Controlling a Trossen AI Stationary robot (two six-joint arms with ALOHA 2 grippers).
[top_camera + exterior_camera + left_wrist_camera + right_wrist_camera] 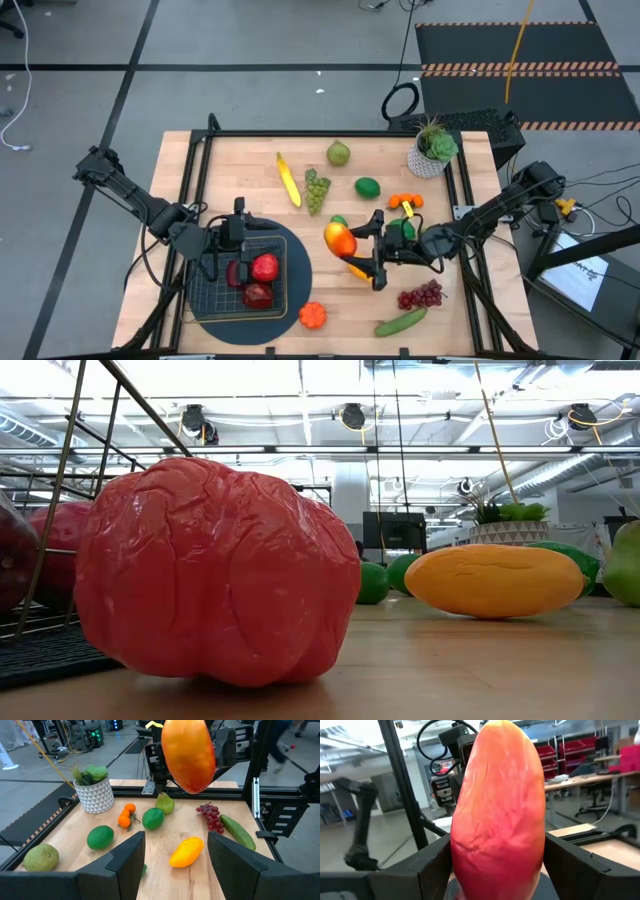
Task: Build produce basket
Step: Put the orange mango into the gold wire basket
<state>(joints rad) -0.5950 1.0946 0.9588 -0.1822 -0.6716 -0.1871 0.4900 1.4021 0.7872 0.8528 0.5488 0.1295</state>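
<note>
- Wooden desk (250, 160) on a grey floor with black tape lines; potted plant (432, 150) at the far right corner.
- Basket (250, 285) on a round dark mat (295, 300) at the near left, with red apples (264, 268) inside.
- Left gripper (225, 262) over the basket, fingers (125, 857) apart, nothing between them.
- Right gripper (372, 250) near the desk's middle, clamped on a red-orange mango (340, 239), raised above the wood.
- Yellow mango (186, 851) lying on the desk just below the lifted one.
- Banana (289, 180), green grapes (317, 189), pear (339, 153), lime (367, 187) farther back.
- Purple grapes (421, 295), cucumber (401, 321), orange pepper (312, 315) along the near edge.
</note>
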